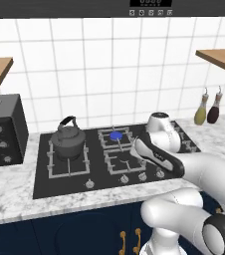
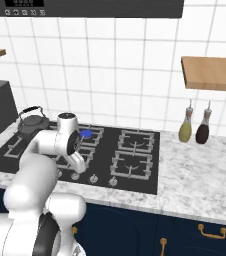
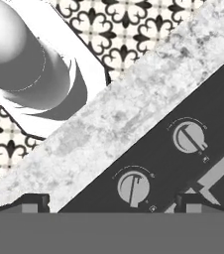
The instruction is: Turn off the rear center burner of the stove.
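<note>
The stove point(image 1: 42, 185) is a wide black glass cooktop with grey grates and a front row of silver knobs point(image 1: 125, 179). A bright-blue disc marks the rear center burner point(image 1: 116, 135) point(image 2: 86, 134). My gripper point(image 1: 134, 155) point(image 2: 77, 171) hangs low over the front of the stove, pointing down at the knob row. In the hand view, my gripper point(image 3: 114, 203) is open, its dark fingertips point(image 3: 35, 202) wide apart. One knob point(image 3: 134, 187) lies between them near the right tip, touching neither. A second knob point(image 3: 189, 136) sits further along the black glass point(image 3: 218, 99).
A dark kettle point(image 1: 67, 139) stands on the rear left grate. A black toaster oven point(image 1: 2, 129) sits on the counter at far left. Two bottles point(image 2: 185, 131) point(image 2: 203, 131) stand on the marble counter point(image 2: 195, 175) right of the stove. Wooden shelves point(image 2: 212, 72) hang on the tiled wall.
</note>
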